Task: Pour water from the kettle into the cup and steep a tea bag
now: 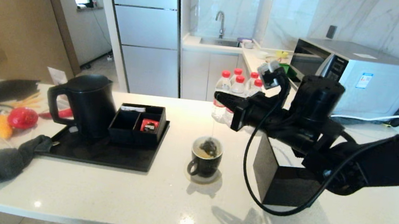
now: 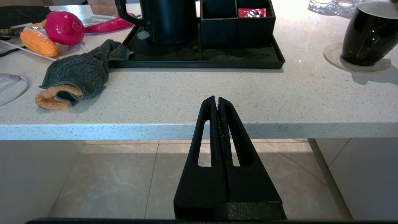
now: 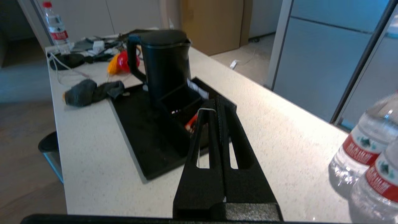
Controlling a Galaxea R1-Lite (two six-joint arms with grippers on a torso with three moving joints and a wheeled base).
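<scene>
Right pincer clenched on the tea bag string, dangling the sachet in the water-filled cup on the tabletop to steep. Kettle set on its tray. Left pincer clenched empty, parked off the tabletop edge

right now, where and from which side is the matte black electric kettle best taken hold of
Probably by the large loop handle of the matte black electric kettle. It stands upright on the black tray, handle pointing toward the robot's left, away from the black compartment box crowding its other side. So come in level from the left, closing across the handle's upright bar. The open loop leaves room for a finger.
</scene>
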